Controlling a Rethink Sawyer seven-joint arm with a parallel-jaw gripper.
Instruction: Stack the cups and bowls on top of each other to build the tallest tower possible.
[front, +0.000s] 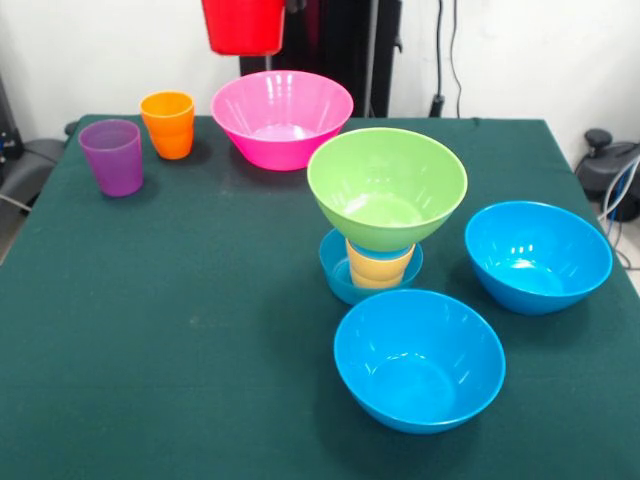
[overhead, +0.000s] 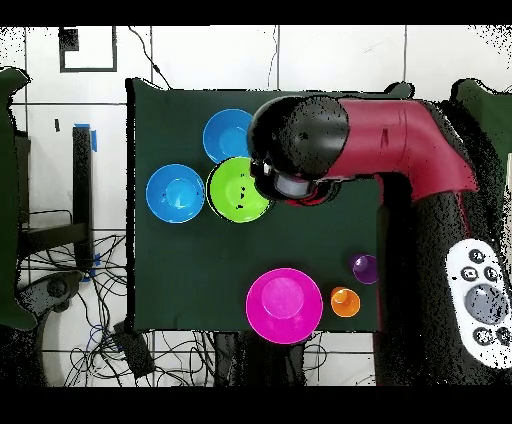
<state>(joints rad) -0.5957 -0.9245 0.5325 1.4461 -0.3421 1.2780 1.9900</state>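
Observation:
The tower stands right of the table's middle: a small blue bowl (front: 338, 272) at the base, a yellow-orange cup (front: 380, 268) in it, and a green bowl (front: 387, 185) (overhead: 238, 190) on top. A red cup (front: 243, 25) hangs in the air at the top edge, above the pink bowl (front: 282, 118) (overhead: 284, 305). My gripper holds it from above; only a dark part (front: 294, 5) shows beside the cup. In the overhead view the arm's head (overhead: 298, 140) hides the gripper and the red cup.
A purple cup (front: 111, 157) (overhead: 365, 267) and an orange cup (front: 168, 124) (overhead: 344, 301) stand at the far left. Two large blue bowls (front: 538, 256) (front: 419, 358) sit right of and in front of the tower; they also show overhead (overhead: 228, 133) (overhead: 175, 193).

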